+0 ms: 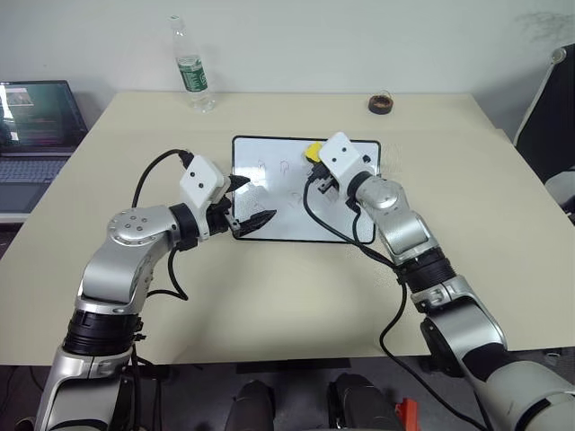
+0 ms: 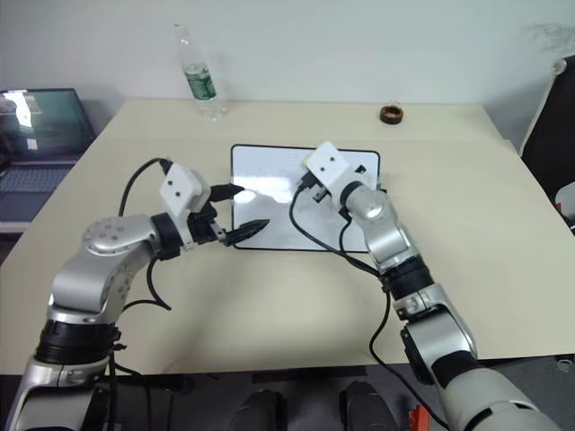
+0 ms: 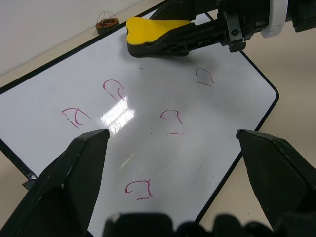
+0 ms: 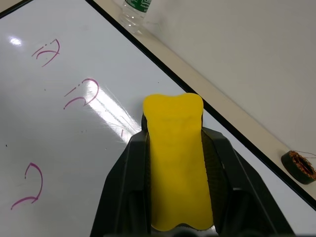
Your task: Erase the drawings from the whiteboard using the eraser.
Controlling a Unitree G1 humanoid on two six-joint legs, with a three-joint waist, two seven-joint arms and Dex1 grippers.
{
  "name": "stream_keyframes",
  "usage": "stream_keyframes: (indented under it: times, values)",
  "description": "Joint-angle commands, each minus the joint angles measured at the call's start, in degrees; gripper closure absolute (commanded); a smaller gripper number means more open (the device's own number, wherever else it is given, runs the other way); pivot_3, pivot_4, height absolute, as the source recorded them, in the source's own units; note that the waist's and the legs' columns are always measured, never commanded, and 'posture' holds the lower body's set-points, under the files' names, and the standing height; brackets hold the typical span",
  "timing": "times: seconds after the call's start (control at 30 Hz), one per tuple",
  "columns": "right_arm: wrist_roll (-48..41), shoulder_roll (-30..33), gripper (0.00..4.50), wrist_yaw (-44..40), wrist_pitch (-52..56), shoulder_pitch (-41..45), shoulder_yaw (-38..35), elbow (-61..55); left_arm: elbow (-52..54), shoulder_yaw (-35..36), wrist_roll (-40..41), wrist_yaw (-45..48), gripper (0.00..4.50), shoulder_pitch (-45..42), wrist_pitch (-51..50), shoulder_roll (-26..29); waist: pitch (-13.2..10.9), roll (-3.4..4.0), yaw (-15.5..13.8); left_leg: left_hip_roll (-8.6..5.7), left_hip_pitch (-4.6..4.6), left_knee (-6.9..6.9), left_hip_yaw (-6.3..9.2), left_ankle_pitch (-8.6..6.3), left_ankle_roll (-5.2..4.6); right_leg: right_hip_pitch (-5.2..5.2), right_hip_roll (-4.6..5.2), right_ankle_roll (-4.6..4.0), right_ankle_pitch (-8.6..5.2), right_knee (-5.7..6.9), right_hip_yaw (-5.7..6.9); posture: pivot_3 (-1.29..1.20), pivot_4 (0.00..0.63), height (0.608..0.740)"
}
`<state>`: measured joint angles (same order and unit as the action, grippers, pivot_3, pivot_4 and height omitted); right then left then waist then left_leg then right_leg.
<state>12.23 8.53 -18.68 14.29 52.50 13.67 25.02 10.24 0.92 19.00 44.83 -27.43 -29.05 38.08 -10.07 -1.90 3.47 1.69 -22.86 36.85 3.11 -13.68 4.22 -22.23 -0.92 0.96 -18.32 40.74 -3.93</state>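
Keep the right gripper (image 4: 175,197) clamped on the eraser (image 4: 175,163); press flat across the drawings (image 3: 170,118) (left gripper (image 3: 177,163) spread, empty).

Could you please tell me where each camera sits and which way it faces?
Eye views: head, looking down at the black-framed white whiteboard; both arms.
Left wrist: between open left hand fingers, over red drawings.
Right wrist: along right hand, shut on the yellow eraser.
Both wrist views share the eraser and drawings.
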Motion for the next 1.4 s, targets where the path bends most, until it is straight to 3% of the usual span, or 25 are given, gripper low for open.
stream_keyframes:
  times: [0.03,0.23,0.47,0.83,1.1,1.4]
  values:
    - [0.34,0.61,3.43,-4.39,2.17,-1.73,2.40,0.01,3.53,0.93,0.50,-0.59,0.00,-0.51,-0.76,0.33,0.00,0.00,0.00,0.00,0.02,0.00,0.00,0.00,0.00,0.01,0.00,0.00,0.00,0.01,0.00,0.00,0.150,0.740]
    - [1.18,3.33,3.43,-8.81,3.54,-4.83,4.33,-4.21,3.60,0.99,0.52,-0.53,0.00,-0.45,-1.20,0.37,0.01,-0.01,-0.08,-0.03,0.08,0.05,0.03,0.01,0.00,0.06,-0.01,0.00,0.00,0.09,0.02,0.00,0.150,0.740]
    - [1.52,3.60,3.43,-1.49,2.10,-3.84,0.73,-4.02,2.35,0.38,0.28,0.44,0.00,-0.25,-0.87,0.49,0.00,-0.01,-0.14,-0.03,0.07,0.05,0.06,0.01,0.00,0.06,-0.01,0.00,0.00,0.09,0.04,0.00,0.150,0.740]
    - [4.87,7.49,3.43,-15.45,2.93,-13.38,13.54,-17.43,-1.54,-0.07,-2.12,3.99,0.00,2.84,1.92,3.30,0.00,0.00,-0.20,-0.02,0.04,0.02,0.05,0.00,0.00,0.05,-0.01,0.00,-0.01,0.02,0.05,0.00,0.150,0.740]
    - [7.48,4.33,3.43,-1.75,-1.51,-9.45,7.55,-14.65,-2.20,0.03,-2.50,6.15,0.00,5.15,3.18,4.10,-0.10,0.00,-0.20,-0.02,0.01,0.02,0.04,0.00,0.00,0.00,-0.01,0.00,-0.01,0.02,0.03,0.00,0.150,0.740]
    - [7.00,4.86,3.43,-11.50,-2.29,-12.89,13.63,-16.09,-3.04,0.27,-3.17,7.43,0.00,7.77,4.93,4.88,-0.11,0.01,-0.19,0.01,-0.05,-0.17,0.03,-0.01,0.00,-0.01,0.00,-0.01,-0.01,-0.29,0.05,0.00,0.150,0.740]
